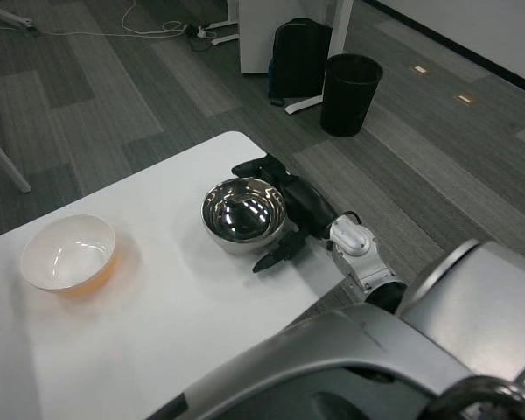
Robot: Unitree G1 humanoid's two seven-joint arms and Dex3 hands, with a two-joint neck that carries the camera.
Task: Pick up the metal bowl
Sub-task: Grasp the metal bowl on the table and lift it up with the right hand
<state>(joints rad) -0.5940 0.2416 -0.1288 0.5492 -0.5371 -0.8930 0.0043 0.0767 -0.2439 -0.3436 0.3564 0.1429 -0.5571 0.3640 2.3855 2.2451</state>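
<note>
Metal bowl (242, 213) sits upright near the white table's (157, 324) far edge, and our right hand (289, 210) cups its right side, fingers spread round the rim, not yet clamped; we should close evenly, then lift straight, clear of the white bowl (67, 253)

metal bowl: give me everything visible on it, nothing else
The metal bowl is round, polished and mirror-like, steel by its look, with room reflections inside and nothing visible in it. It stands upright, mouth up, on the white table near its far right edge. The right hand wraps its right side: black fingers curve along the rim behind it and below its near right side, seemingly touching the wall. It appears to rest on the table, not lifted. A white bowl stands apart to its left.
</note>
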